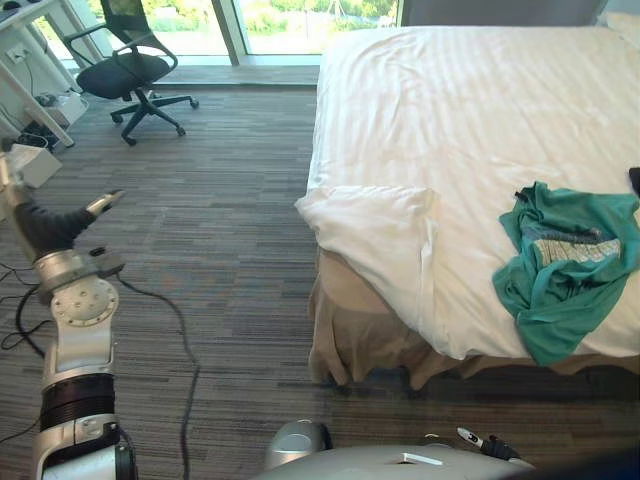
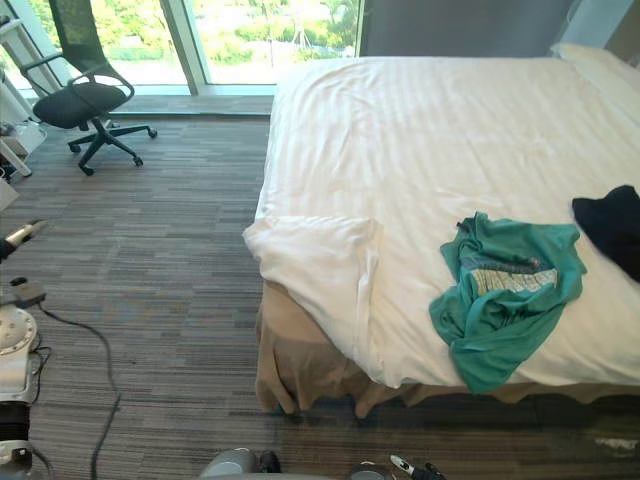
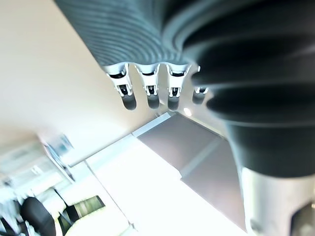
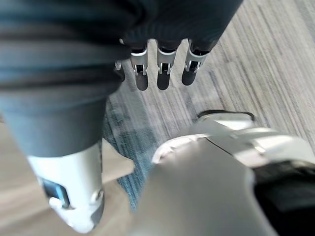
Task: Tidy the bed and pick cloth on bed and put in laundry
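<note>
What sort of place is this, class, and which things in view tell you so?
Most likely a bedroom, perhaps a hotel room: a large bed with white bedding, a teal garment lying on it, and a black office chair on carpet by a tall window.

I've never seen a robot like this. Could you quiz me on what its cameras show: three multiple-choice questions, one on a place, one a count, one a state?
1. Where is the green garment?
A) on the floor
B) on the bed, by its near edge
C) on a chair

2. How many loose garments lie on the bed?
A) one
B) two
C) four

3. How is the robot's left hand?
A) open, holding nothing
B) closed on cloth
C) gripping a chair

1 B: it lies crumpled on the bed's top.
2 B: the green one and a dark garment to its right.
3 A: its fingers are straight with nothing in them.
</note>
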You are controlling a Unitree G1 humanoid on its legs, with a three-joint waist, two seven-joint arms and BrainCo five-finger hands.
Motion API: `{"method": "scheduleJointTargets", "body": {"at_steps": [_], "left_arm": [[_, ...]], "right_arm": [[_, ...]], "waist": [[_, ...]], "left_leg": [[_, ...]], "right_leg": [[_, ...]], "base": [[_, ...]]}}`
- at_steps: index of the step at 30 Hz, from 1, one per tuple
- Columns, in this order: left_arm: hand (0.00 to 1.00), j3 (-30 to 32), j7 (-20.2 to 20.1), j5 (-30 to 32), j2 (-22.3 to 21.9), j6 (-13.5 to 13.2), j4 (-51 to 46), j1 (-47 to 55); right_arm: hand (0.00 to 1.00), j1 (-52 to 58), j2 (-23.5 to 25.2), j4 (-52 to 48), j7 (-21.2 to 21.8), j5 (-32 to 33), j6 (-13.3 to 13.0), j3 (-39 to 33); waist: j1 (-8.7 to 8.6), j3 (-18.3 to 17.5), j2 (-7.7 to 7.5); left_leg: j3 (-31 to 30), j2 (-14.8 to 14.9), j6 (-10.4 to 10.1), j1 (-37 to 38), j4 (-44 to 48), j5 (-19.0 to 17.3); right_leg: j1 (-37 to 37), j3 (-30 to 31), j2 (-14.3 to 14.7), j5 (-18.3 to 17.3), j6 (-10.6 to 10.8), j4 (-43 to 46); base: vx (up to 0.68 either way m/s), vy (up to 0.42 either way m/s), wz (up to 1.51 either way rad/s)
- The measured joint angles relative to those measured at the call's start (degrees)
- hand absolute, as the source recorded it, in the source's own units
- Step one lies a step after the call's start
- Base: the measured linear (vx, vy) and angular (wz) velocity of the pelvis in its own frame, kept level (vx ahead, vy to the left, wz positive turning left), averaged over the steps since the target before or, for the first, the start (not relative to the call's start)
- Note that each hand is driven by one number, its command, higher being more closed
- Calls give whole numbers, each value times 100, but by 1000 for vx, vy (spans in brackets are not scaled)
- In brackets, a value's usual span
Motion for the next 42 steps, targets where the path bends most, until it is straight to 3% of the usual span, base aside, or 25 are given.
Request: {"method": "scheduleJointTargets", "body": {"at_steps": [2,7,12,18,20,24,27,34,35,38,42], "left_arm": [[0,-199,-157,161,-16,38,-42,-1],[0,-961,-600,463,-273,94,-342,-232],[0,-2075,-887,697,-446,477,-350,-703],[0,-2949,-894,877,-523,889,-224,-1832],[0,-3216,-831,936,-531,1209,-29,-2411],[0,-3338,-614,918,-532,1936,338,-3265],[0,-3363,-467,886,-531,2343,521,-3746],[0,-3369,-412,921,-542,3198,752,-4522],[100,-3369,-435,937,-553,3402,851,-4658],[100,-3368,-480,923,-655,3918,1094,-4938],[100,-3351,-751,974,-664,4377,1201,-5152]], "right_arm": [[0,38,73,-92,-30,-18,-9,2],[0,108,99,-293,-117,-23,-7,130],[0,109,94,-410,-198,-21,35,295],[0,-30,58,-593,-244,3,52,378],[0,-207,55,-629,-270,149,18,389],[0,-573,52,-885,-349,386,-61,387],[0,-708,73,-1029,-372,498,-173,386],[0,-975,83,-1444,-391,985,-514,443],[0,-1062,80,-1505,-390,1083,-566,524],[0,-1207,80,-1635,-392,1363,-693,626],[0,-1475,73,-1651,-448,1771,-786,668]], "waist": [[-84,-2,-3],[-84,-18,-25],[-165,-117,-79],[-253,-94,-37],[-277,51,-84],[-460,491,-58],[-477,709,-89],[-548,1027,-144],[-551,1119,-146],[-579,1275,-156],[-638,1428,-156]], "left_leg": [[97,49,-14,8,103,-44],[402,158,-70,7,224,-113],[693,264,-91,-299,617,-444],[916,592,-52,-1013,1253,-571],[1016,707,-17,-1386,1495,-594],[1307,985,39,-2032,1849,-627],[1371,1122,171,-2385,2032,-516],[1326,1313,240,-2975,2302,-476],[1329,1358,247,-3029,2323,-471],[1338,1373,291,-3250,2337,-442],[1352,1380,346,-3549,2374,-408]], "right_leg": [[-29,54,0,-1,-2,88],[-268,286,-5,-87,-19,416],[-634,556,-83,-516,85,711],[-1428,836,9,-609,142,1075],[-1808,912,24,-740,242,1165],[-2628,1057,95,-762,232,1466],[-3064,1136,135,-734,197,1664],[-3635,1147,250,-690,141,1846],[-3704,1154,289,-630,91,1847],[-3946,1170,304,-602,88,1848],[-4282,1217,326,-527,86,1876]], "base": [[-53,28,-20],[-93,19,-19],[-172,-9,-27],[-150,-7,-25],[-181,-50,-26],[-141,-39,-16],[-24,-28,-8],[41,-33,1],[14,-13,-10],[2,-4,-2],[-5,-6,-4]]}}
